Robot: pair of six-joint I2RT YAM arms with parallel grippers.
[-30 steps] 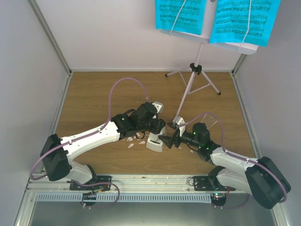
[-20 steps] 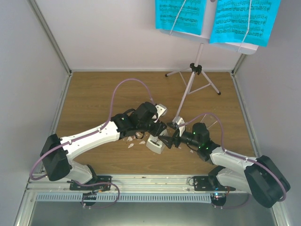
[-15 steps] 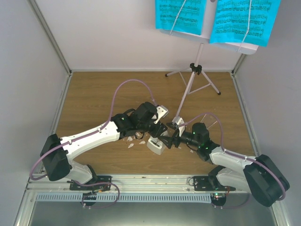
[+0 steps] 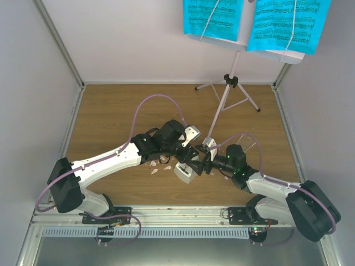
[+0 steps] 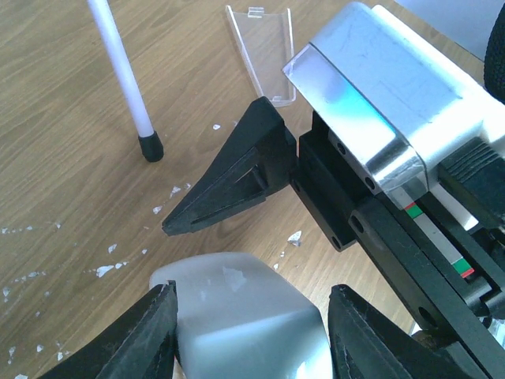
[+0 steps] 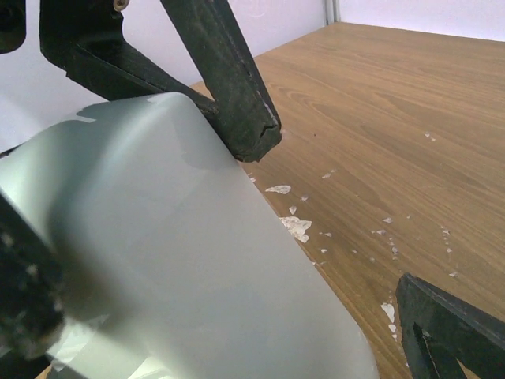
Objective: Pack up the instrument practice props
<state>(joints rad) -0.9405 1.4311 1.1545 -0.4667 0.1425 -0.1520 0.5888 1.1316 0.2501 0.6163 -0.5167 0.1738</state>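
The small white metronome (image 4: 185, 173) is held tipped above the wooden floor between both arms. My left gripper (image 5: 252, 294) is shut on its body (image 5: 237, 312), one finger on each side. From the right, my right gripper (image 6: 217, 309) straddles the same metronome (image 6: 173, 260) with its jaws wide open, its right fingertip well off the body. The clear cover (image 5: 262, 54) lies loose on the wood beyond. The music stand (image 4: 232, 83) rises at the back right, holding cyan sheet-music pages (image 4: 213, 19), with one leg's black foot (image 5: 151, 147) close by.
White crumbs (image 5: 102, 270) are scattered on the wood around the metronome. Grey walls (image 4: 39, 83) close in the left, back and right sides. A metal rail (image 4: 177, 210) runs along the near edge between the arm bases.
My right gripper has barely moved, its open jaws still around the metronome. My left wrist has turned and the metronome has shifted slightly toward the near edge.
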